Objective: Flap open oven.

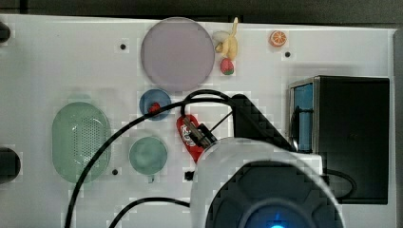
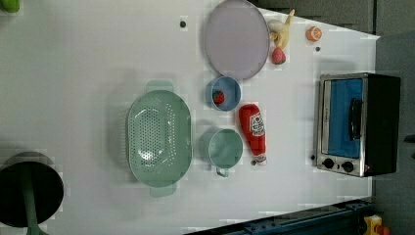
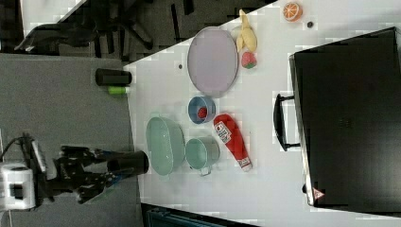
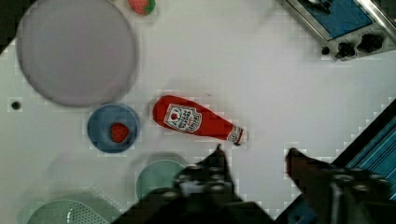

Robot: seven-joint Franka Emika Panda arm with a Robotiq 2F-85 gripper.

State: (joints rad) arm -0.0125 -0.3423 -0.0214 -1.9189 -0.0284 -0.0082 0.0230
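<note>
Approach pending: gripper [image 4: 254,156], fingers apart and empty, is hovering; you are needing oven [image 2: 357,125] door handle [image 2: 355,119] at three o'clock.

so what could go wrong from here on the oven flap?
1. The black toaster oven with the blue glass door is shut. The gripper, jaws apart with nothing between them, hangs over bare table, so the whole approach remains.
2. The red ketchup bottle lies far below the fingertips and is clear of the way across.
3. The black door handle is a slim bar, so a slightly off grab may slip.
</note>
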